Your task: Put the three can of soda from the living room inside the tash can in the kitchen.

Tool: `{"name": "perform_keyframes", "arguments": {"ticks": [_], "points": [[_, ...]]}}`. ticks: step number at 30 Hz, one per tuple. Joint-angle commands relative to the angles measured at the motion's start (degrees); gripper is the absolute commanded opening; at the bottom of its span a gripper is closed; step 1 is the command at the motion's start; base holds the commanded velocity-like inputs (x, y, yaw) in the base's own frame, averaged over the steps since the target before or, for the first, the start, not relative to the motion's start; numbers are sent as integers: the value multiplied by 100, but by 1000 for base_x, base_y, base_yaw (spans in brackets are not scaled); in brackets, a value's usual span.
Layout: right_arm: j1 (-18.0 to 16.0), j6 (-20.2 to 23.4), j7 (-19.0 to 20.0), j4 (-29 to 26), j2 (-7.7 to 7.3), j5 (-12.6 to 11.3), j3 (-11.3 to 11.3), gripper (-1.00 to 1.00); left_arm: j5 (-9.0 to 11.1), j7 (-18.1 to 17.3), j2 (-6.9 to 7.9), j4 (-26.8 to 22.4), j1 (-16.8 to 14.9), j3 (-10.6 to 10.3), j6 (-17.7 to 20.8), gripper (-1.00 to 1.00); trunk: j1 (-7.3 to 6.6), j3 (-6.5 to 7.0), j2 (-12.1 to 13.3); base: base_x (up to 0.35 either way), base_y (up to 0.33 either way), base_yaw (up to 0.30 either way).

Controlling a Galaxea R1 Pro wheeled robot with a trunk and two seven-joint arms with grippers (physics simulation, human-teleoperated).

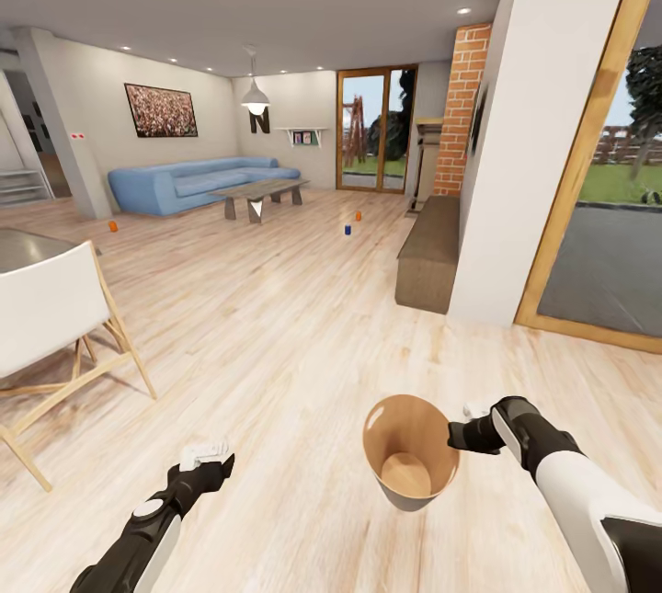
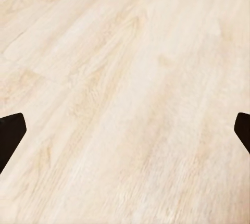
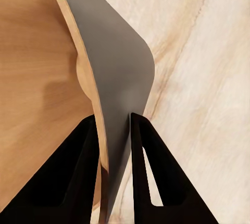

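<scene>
Carrying the tash can (image 1: pixel 409 464) in my right hand (image 1: pixel 457 435), fingers (image 3: pixel 83 172) clamped on its wall at the rim, one inside and one outside; bucket upright, mouth up, nothing in it. Left hand (image 1: pixel 204 457): fingers (image 2: pixel 10 135) spread apart, holding nothing, over bare floor (image 2: pixel 125 78). Three cans stand on the living-room floor well ahead: blue can (image 1: pixel 348 229), orange can (image 1: pixel 358 216) near it, second orange can (image 1: pixel 112 226) far off to the left by the sofa (image 1: pixel 184 184). I judge the free left hand the one to pick.
</scene>
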Motion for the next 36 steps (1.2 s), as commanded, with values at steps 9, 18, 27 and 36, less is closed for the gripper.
{"name": "perform_keyframes", "arguments": {"ticks": [9, 18, 27, 36], "points": [[-2, 23, 22, 0, 57, -124, -24, -100, -1, 0, -1, 1, 0, 0, -1, 100, -199, 163, 362, 0, 0, 0], [-3, 21, 23, 3, 68, -124, -24, -100, -2, 0, -8, 1, 0, 0, 0, 100, -396, 324, 723, 0, 0, 0], [-2, 20, 24, 3, 74, -124, -24, -100, -5, 0, -9, 1, 0, 0, 1, 100, -594, 486, 1084, 0, 0, 0], [-5, 20, 25, 3, 86, -124, -24, -100, -8, 0, -9, 1, 0, 0, 1, 100, -792, 647, 1445, 0, 0, 0]]}}
